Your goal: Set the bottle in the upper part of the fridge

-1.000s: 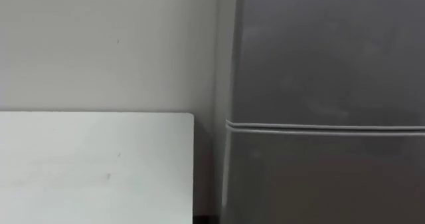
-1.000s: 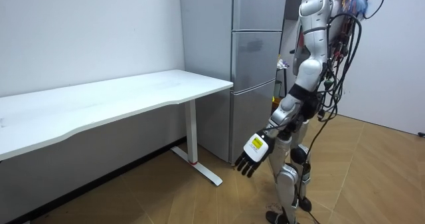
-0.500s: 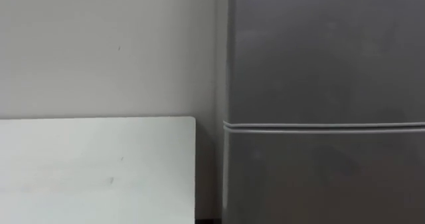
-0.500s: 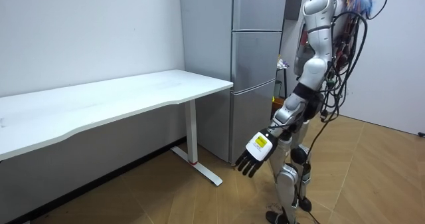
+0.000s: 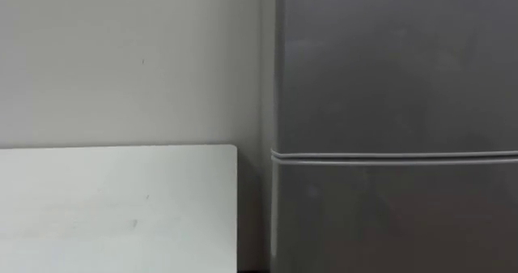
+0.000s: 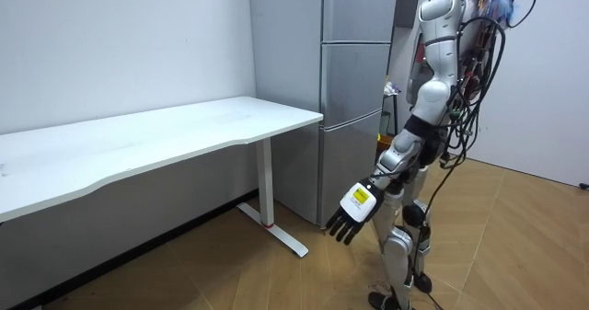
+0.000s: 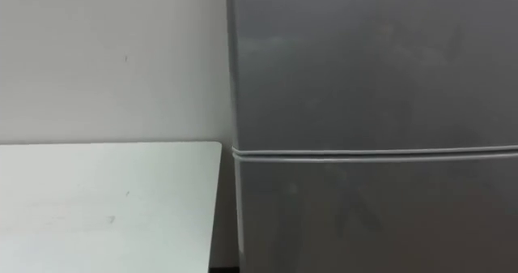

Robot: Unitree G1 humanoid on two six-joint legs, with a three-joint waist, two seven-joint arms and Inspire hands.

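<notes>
Left hand [image 6: 354, 213] low, fingers slack, empty; narrow gap between table [image 5: 121, 204] edge and closed fridge [image 5: 388, 87]

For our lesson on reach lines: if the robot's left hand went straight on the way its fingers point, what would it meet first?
Probably the wooden floor. The left hand hangs open, fingers pointing down and toward the room view's left; nothing shows in between, though depth is unclear.

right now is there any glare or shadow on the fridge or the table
left eye view: soft, even light on the fridge, faint sheen, no hard glare; a dark shadowed gap between it and the table; room view: a dim reflection on the fridge's middle door, shadow under the table
</notes>
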